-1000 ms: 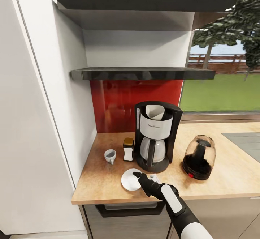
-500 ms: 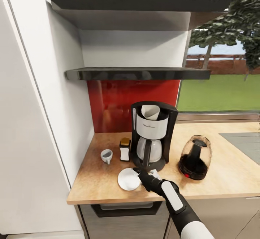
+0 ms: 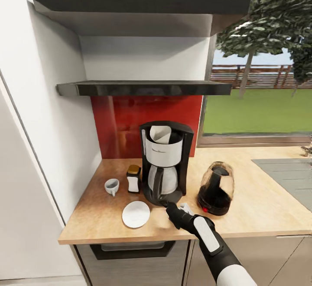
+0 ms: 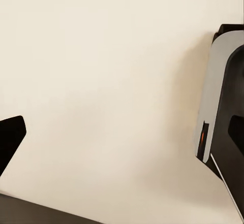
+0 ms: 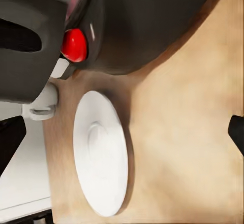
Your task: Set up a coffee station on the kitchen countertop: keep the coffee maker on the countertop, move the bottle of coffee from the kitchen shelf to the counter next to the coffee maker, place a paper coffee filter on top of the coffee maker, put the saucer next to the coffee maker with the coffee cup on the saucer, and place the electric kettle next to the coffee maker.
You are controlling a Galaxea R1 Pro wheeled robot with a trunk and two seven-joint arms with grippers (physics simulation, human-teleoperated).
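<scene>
**— What's the room like from where you are?**

**—** My right pincer [image 3: 173,210] hangs low over the front part of a light wooden countertop [image 3: 264,216]. Grey cabinet fronts run under the counter's edge, with a black drawer handle [image 3: 132,251] below and to the left of my pincer. Behind the counter is a glossy red wall panel [image 3: 117,123], above it a thin black shelf [image 3: 143,88], and a thicker dark board [image 3: 138,4] higher still. Beyond my pincer to the right, a window [image 3: 260,82] shows grass and trees.

**— And your pincer, open or holding something?**

**—** Its fingers are spread apart with nothing between them; in my right wrist view the dark tips sit at opposite edges. My left pincer I cannot judge; its camera shows the pale floor.

**— Where are the coffee things?**

**—** The coffee maker [image 3: 164,165] stands just ahead of my pincer, black with a silver-white body and a glass carafe, and a white paper filter [image 3: 161,133] sits in its top. The saucer [image 3: 135,214], round and white with a ringed centre, lies flat just left of my pincer, apart from it. Further left and back, the tiny white cup [image 3: 112,186] stands on the bare wood, not on the saucer. The small jar of coffee [image 3: 133,178], gold-capped, is right beside the machine. The glass kettle [image 3: 216,188] with black base and red switch stands to my right.
</scene>
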